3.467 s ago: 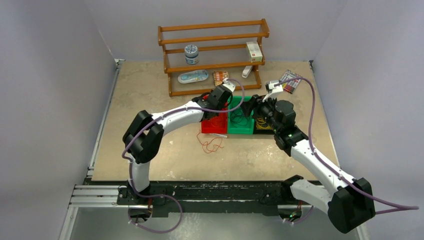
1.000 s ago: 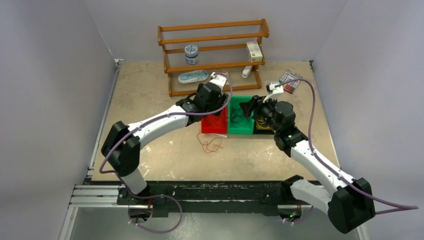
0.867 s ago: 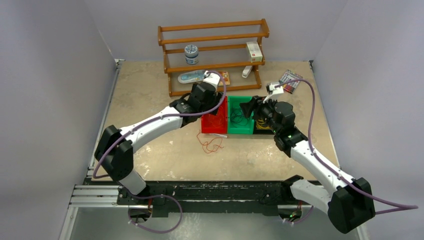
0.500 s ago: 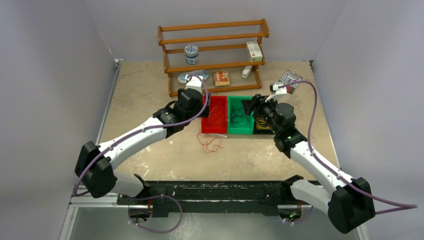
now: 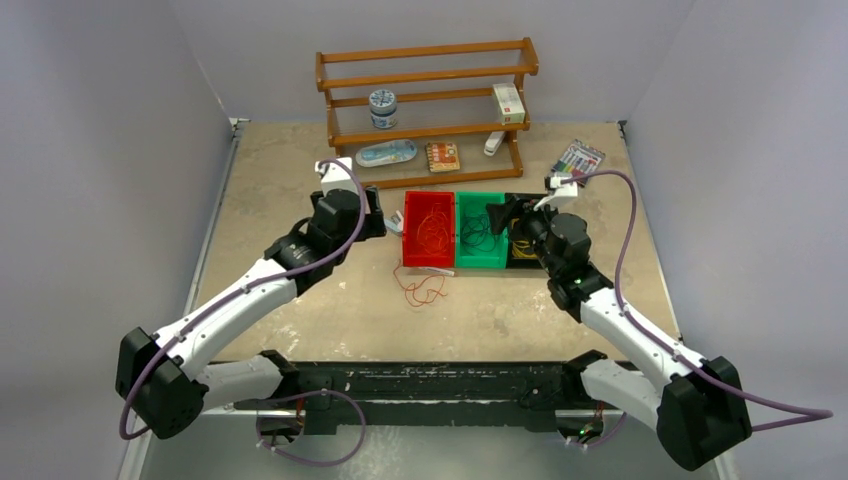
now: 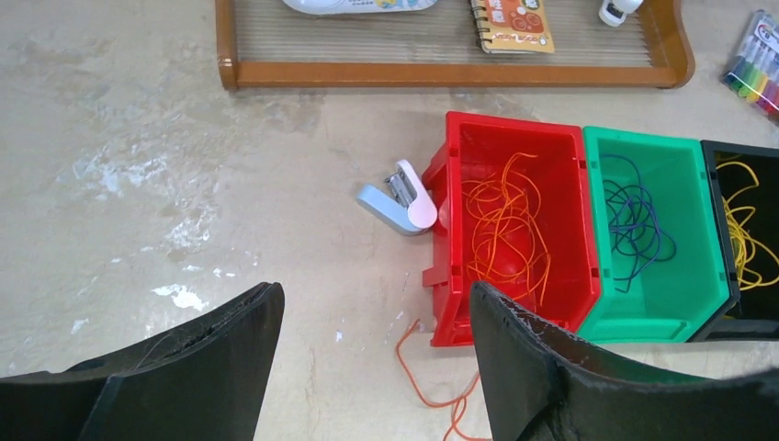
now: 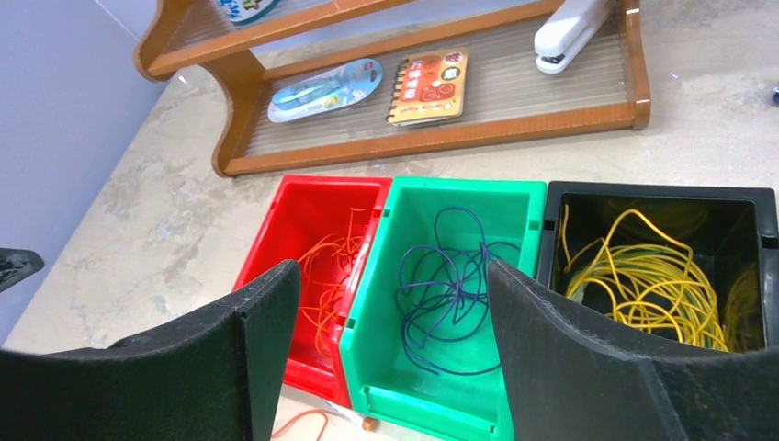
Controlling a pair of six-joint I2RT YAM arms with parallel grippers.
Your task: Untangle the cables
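While left fingers (image 6: 174, 377) and right fingers (image 7: 606, 367) stand wide apart, empty, orange cables (image 6: 503, 234) lie in red bin (image 6: 514, 124), dark cables (image 6: 636, 220) in green bin (image 6: 638, 136), yellow cables (image 6: 749, 239) in black bin (image 6: 739, 147); orange strand (image 6: 432, 386) on the surface (image 6: 184, 184)

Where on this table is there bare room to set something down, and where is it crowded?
Bare: the back-left tabletop, between its left edge and the wooden rack; also the near strip before the green bin, right of the loose orange cable. Crowded: left of the red bin, where a small stapler lies and the left gripper hovers.
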